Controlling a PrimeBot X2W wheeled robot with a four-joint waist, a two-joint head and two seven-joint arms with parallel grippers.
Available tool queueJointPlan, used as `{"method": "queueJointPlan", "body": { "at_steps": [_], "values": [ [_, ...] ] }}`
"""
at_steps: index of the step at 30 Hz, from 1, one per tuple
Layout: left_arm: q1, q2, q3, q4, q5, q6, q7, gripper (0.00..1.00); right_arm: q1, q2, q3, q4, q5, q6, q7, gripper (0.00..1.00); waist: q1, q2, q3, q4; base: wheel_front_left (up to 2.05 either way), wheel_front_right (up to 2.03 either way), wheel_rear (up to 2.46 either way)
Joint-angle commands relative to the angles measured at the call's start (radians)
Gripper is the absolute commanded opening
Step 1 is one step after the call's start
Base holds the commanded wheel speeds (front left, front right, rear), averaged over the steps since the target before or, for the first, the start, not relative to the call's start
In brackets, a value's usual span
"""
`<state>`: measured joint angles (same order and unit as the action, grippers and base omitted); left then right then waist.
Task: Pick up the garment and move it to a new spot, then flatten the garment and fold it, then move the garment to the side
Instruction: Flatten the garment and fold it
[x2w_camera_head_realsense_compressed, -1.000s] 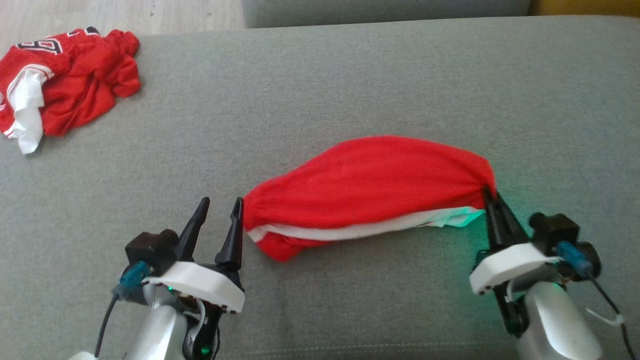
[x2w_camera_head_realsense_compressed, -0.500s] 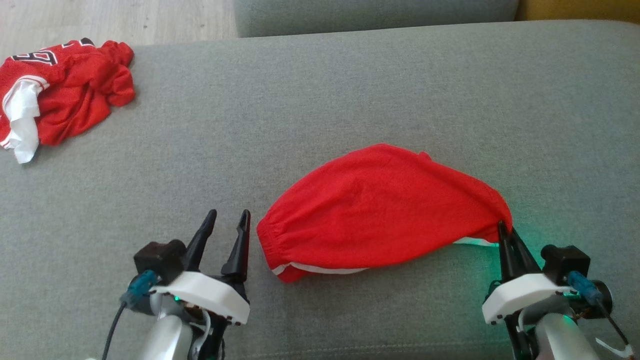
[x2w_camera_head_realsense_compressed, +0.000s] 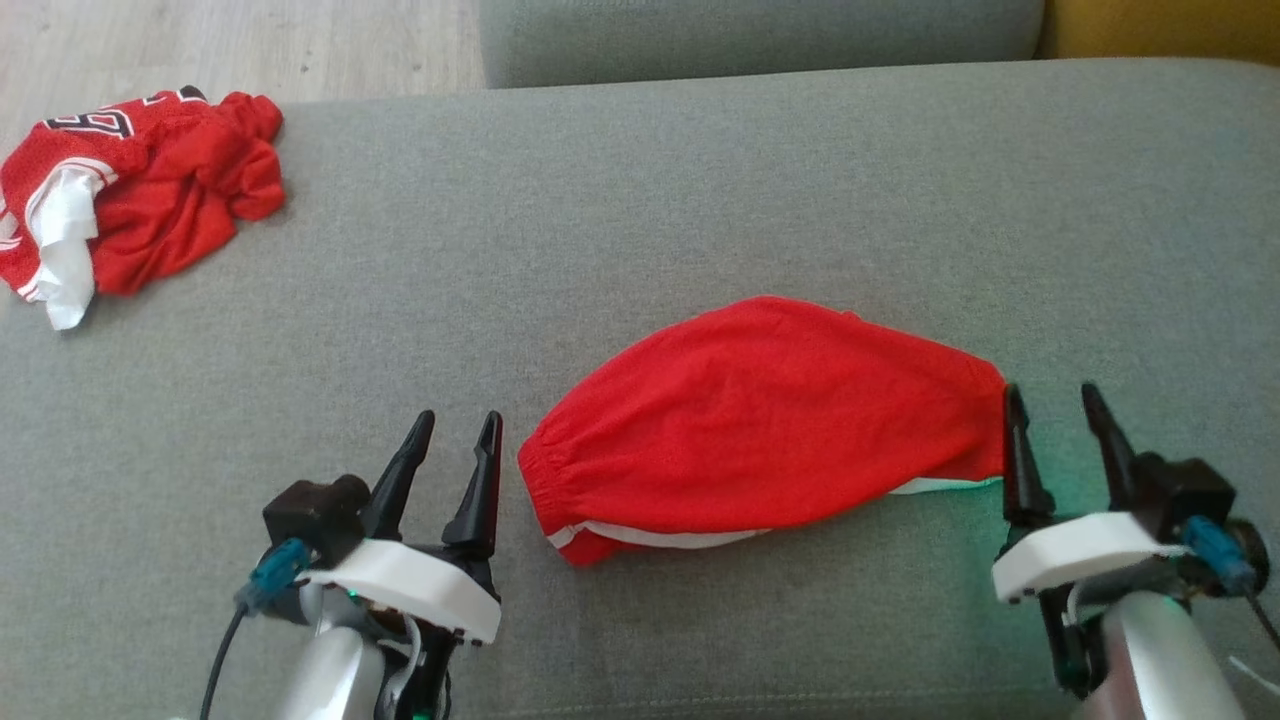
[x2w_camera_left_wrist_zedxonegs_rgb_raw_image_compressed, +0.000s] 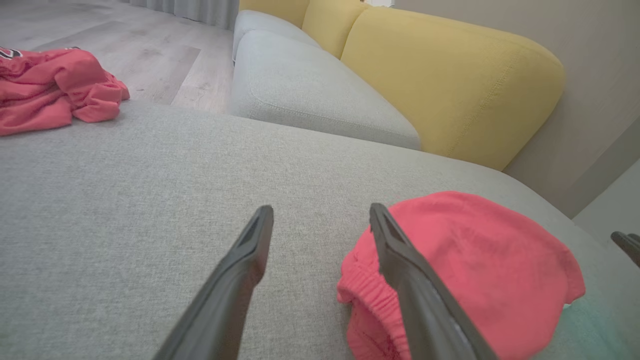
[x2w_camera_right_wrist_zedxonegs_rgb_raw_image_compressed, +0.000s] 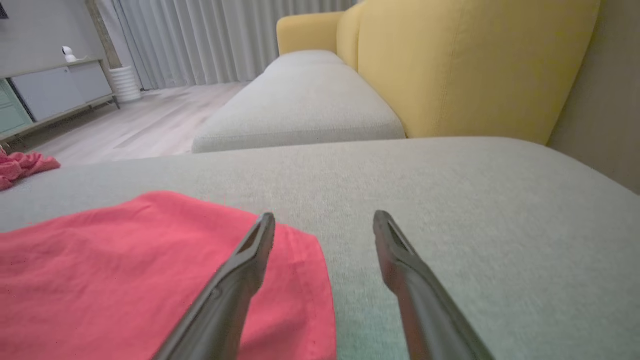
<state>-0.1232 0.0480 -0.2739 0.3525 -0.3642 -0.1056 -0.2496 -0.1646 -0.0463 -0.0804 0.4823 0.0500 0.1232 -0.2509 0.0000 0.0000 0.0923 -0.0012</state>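
Head view, starting far to the left of the garment (x2w_camera_head_realsense_compressed: 770, 410): a second red pile (x2w_camera_head_realsense_compressed: 150, 190) sits well apart from it, and you can leave it alone.

Next comes your left gripper (x2w_camera_head_realsense_compressed: 458, 418). Its fingers are spread and hold nothing, and it sits just beside the garment's left end, where the gathered waistband (x2w_camera_head_realsense_compressed: 535, 470) lies, with a small gap between them.

The garment itself lies on the grey cushion (x2w_camera_head_realsense_compressed: 600, 200), bunched rather than flat. Its long axis runs left to right, from one gripper to the other.

At the garment's right end, your right gripper (x2w_camera_head_realsense_compressed: 1052, 395) is released. Its left finger is right at the corner of the cloth, and its right finger is over bare cushion beyond. That arm looks marginally nearer, though each arm has an end within easy reach. I judge that flattening depends on pulling those two ends apart along that axis.

A second ago the right gripper was clenched on that right corner and the cloth was loosely bunched. Now it has let go and the cloth is still a loose mound. The left gripper has stayed spread beside the waistband.
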Motion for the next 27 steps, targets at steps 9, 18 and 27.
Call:
{"method": "queueJointPlan", "body": {
  "at_steps": [9, 18, 27],
  "values": [
    [0.009, 0.002, 0.062, -0.077, -0.005, 0.026, -0.012, 1.0, 0.006, -0.004, 0.042, -0.165, -0.009, 0.008, -0.011, 1.0, 0.0, 0.0, -0.037, 0.01, 0.0, 0.0, 0.0],
    [0.023, 0.002, 0.075, -0.082, 0.004, 0.043, -0.012, 1.0, 0.02, -0.004, 0.073, -0.18, 0.004, 0.008, -0.011, 1.0, 0.0, 0.0, -0.058, 0.025, 0.0, 0.0, 0.0],
    [0.028, 0.002, 0.083, -0.085, 0.004, 0.053, -0.012, 1.0, 0.018, -0.004, 0.098, -0.165, 0.024, 0.008, -0.011, 1.0, 0.0, 0.0, -0.067, 0.032, 0.0, 0.0, 0.0]
  ]
}}
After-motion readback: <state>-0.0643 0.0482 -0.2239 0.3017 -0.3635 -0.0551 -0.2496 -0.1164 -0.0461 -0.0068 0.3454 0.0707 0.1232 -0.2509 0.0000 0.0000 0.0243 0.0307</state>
